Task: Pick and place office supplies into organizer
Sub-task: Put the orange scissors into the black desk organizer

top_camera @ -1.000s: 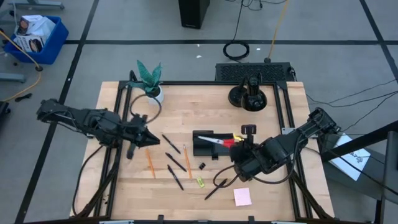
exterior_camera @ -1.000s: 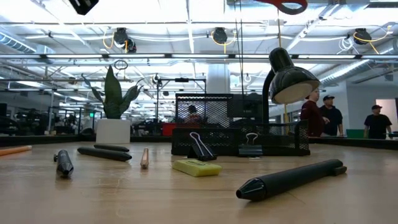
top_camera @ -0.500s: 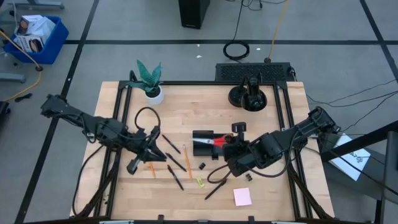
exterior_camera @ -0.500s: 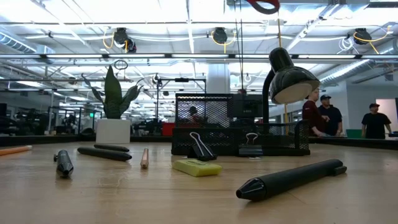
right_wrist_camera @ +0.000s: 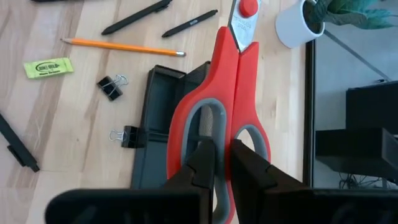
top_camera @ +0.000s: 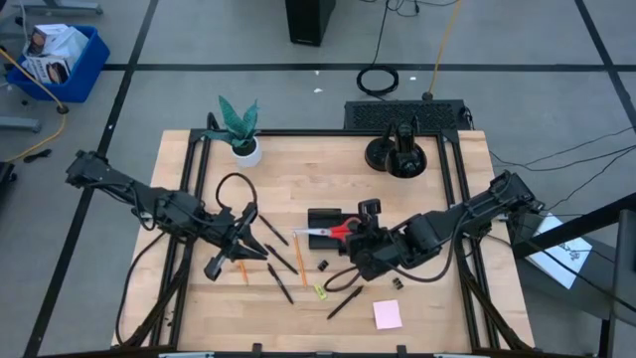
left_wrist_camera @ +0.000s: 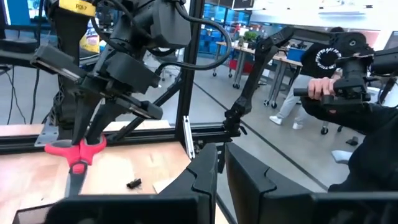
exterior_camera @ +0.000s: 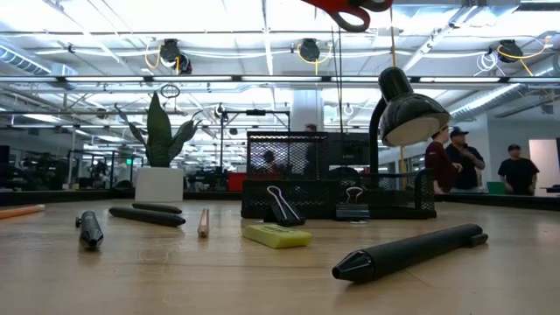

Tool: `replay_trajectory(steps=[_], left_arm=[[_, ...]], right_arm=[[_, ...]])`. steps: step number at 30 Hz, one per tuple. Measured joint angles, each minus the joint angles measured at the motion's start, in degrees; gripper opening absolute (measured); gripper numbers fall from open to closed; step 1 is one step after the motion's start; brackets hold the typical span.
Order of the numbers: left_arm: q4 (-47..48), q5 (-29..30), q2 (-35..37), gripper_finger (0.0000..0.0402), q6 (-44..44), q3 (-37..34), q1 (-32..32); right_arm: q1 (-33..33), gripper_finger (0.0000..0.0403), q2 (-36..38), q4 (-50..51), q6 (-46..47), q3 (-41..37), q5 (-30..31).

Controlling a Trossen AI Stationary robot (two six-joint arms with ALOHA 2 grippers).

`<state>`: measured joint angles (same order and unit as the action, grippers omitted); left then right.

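Red-handled scissors (top_camera: 328,232) hang above the black organizer (top_camera: 320,217), blades shut and pointing toward the table's left edge; my right gripper (top_camera: 355,239) is shut on their handles. The low view shows only a red handle loop (exterior_camera: 346,12) at the picture's top, above the mesh organizer (exterior_camera: 337,194). My left gripper (top_camera: 256,249) hovers left of the organizer, over the pens (top_camera: 274,231) and an orange pencil (top_camera: 239,265), shut with nothing between its fingers (left_wrist_camera: 205,177). Another pencil (right_wrist_camera: 124,46), two black clips (right_wrist_camera: 111,87) and a yellow-green piece (right_wrist_camera: 48,66) lie on the wood. My right gripper pinches the red bar between the two handle loops (right_wrist_camera: 224,134), one finger reaching through each loop. The fingers (right_wrist_camera: 202,163) slant down from the table's right and lie along the scissors. The scissors are lifted clear, roughly level, over the organizer (right_wrist_camera: 158,124).
A plant in a white pot (top_camera: 239,131) stands at the far left, and a round black stand (top_camera: 397,154) at the far right. A pink sticky-note pad (top_camera: 388,314) and a pen (top_camera: 345,301) lie near the front edge. People stand in the room beyond the table.
My right gripper has carried the scissors toward the table's left edge, still over the organizer, sinking a little. My left gripper went toward the near edge and slightly right, turning as it went, then kept still.
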<state>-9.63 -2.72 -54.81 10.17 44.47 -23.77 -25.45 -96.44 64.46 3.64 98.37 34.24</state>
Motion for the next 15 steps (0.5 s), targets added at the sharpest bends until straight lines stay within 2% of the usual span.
replay_trajectory(steps=[4,7,15], left_arm=[[1.35,0.29,-0.01,0.0039,0.00,0.00,0.00],[1.20,1.85,-0.41,0.0055,-0.06,0.02,0.01],[2.59,8.06,-0.89,0.0150,-2.61,0.02,0.94]], right_arm=[[0.00,0.0019,0.00,0.00,0.00,0.00,0.00],[0.00,0.0019,0.00,0.00,0.00,0.00,0.01],[0.00,0.0019,0.00,-0.33,0.07,0.00,0.07]])
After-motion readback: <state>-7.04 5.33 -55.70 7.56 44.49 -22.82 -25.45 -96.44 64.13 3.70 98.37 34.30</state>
